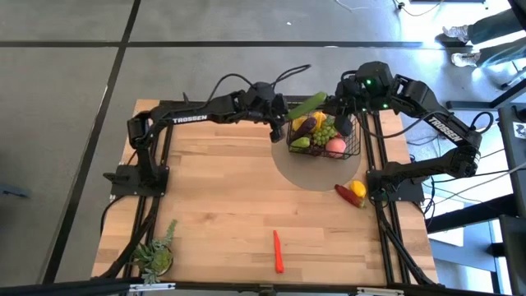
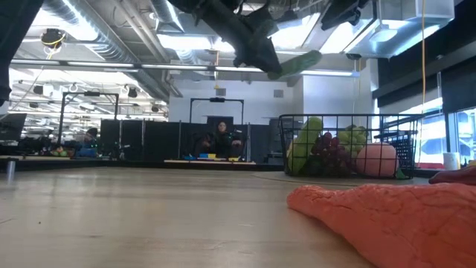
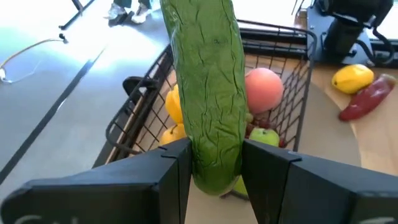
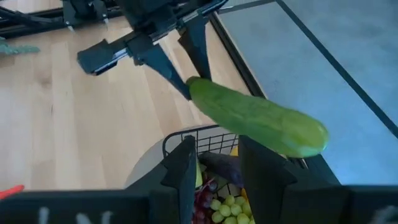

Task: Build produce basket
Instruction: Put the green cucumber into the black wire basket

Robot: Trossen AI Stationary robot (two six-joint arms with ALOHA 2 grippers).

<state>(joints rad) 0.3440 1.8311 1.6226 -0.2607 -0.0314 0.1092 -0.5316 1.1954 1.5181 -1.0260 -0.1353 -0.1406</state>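
Upper center of the high view: left end effector (image 1: 282, 113) clenches the cucumber (image 1: 306, 105), long axis slanting over the basket (image 1: 358, 140) directly below; right end effector (image 1: 343, 119) empty, fingers parted.

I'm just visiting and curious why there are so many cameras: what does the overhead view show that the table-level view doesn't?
Only the overhead view shows the small leafy potted plant and the red pepper and yellow lemon outside the basket.

Only the table-level view shows the room behind, with a seated person.

Both show the long green cucumber clamped in the left gripper above the black wire-mesh basket, and the orange carrot.
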